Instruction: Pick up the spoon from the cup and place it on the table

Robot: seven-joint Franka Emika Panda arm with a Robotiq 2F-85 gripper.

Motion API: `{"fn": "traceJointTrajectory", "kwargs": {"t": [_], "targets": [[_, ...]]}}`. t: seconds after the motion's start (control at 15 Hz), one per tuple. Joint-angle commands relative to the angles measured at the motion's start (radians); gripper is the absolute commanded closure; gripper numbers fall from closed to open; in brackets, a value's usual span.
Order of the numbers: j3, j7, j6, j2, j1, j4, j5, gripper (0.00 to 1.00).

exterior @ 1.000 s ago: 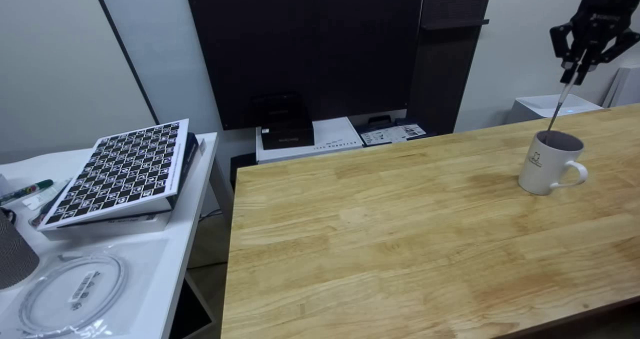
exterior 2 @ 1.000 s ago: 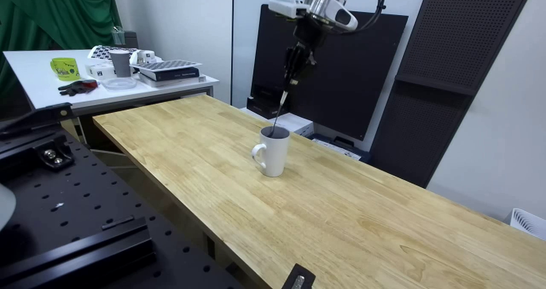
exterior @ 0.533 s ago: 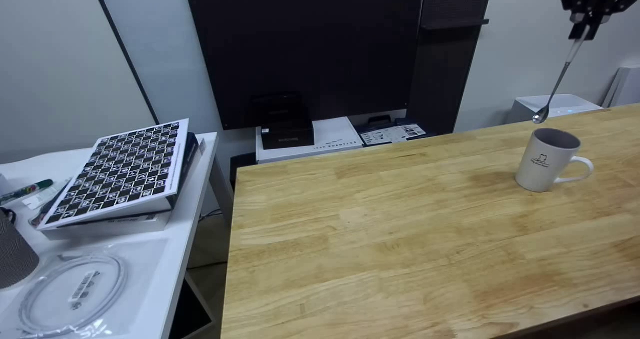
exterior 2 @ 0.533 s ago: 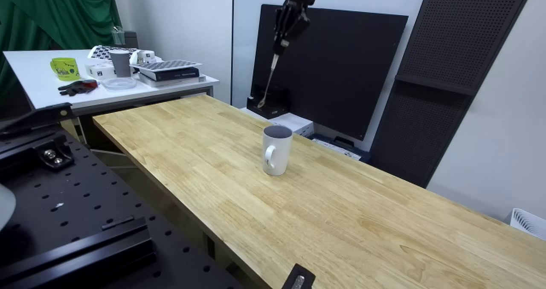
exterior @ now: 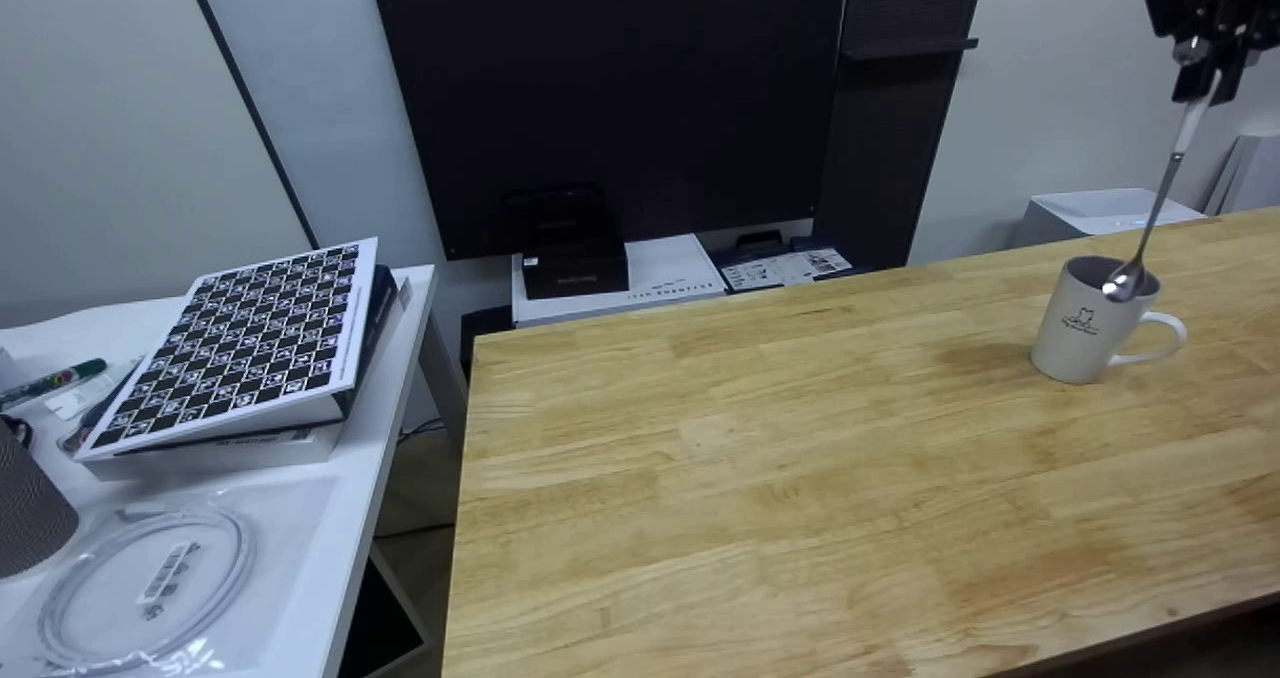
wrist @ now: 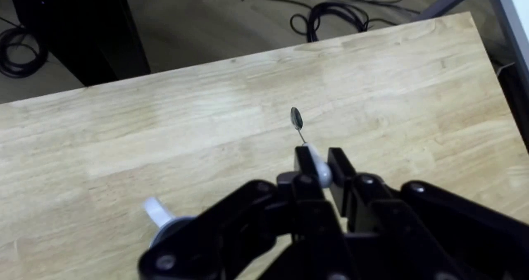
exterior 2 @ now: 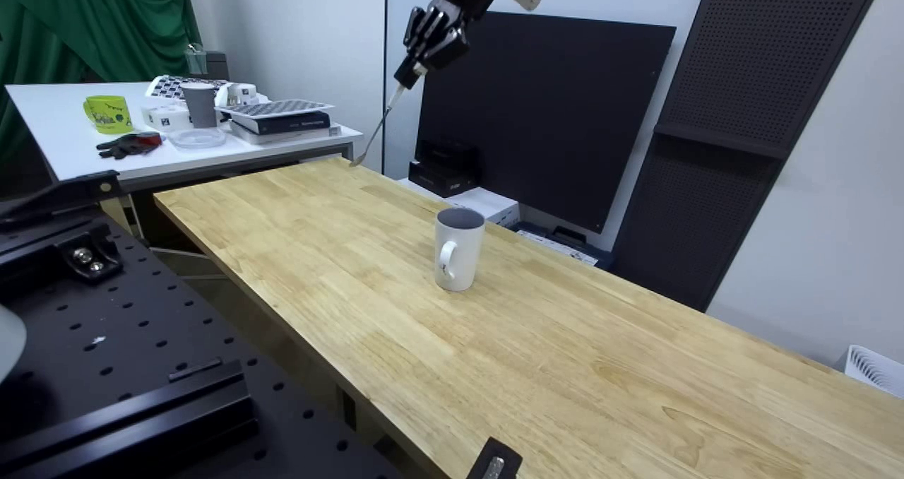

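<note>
My gripper (exterior: 1205, 83) is shut on the white handle of the spoon (exterior: 1165, 183). The spoon's thin metal stem and bowl hang down at a slant. The white-grey cup (exterior: 1075, 333) stands upright on the wooden table (exterior: 780, 478). In an exterior view the spoon bowl overlaps the cup's rim, but in an exterior view the spoon (exterior 2: 387, 115) and gripper (exterior 2: 409, 73) are well apart from the cup (exterior 2: 460, 249), towards the table's far end. In the wrist view the spoon's bowl (wrist: 296, 118) shows above the table (wrist: 165, 139); the cup (wrist: 156, 211) is partly hidden by the gripper (wrist: 319, 156).
A white counter (exterior 2: 63, 126) with a chequered tray (exterior 2: 282, 108), a green mug (exterior 2: 109, 114) and other items stands past the table's far end. A dark perforated platform (exterior 2: 176, 394) runs beside the table. Boxes (exterior: 620, 273) and a dark panel (exterior: 640, 88) are behind it.
The spoon has come up out of the cup in my gripper, and has then moved away from it towards the table's far end. The cup has turned slightly.
</note>
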Motion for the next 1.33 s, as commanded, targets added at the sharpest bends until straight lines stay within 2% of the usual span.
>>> {"fn": "traceJointTrajectory", "kwargs": {"t": [0.0, 0.27, 0.47, 0.87, 1.27], "targets": [[0.001, -0.041, -0.067, 0.148, -0.042, 0.082, 0.034, 0.96], [-0.009, -0.045, -0.057, 0.292, -0.063, 0.153, 0.004, 0.96], [-0.022, -0.015, -0.071, 0.353, -0.068, 0.204, -0.008, 0.96], [-0.093, 0.016, -0.069, 0.316, -0.094, 0.188, -0.056, 0.96], [-0.124, 0.009, -0.088, 0.337, -0.199, 0.206, 0.015, 0.96]]}}
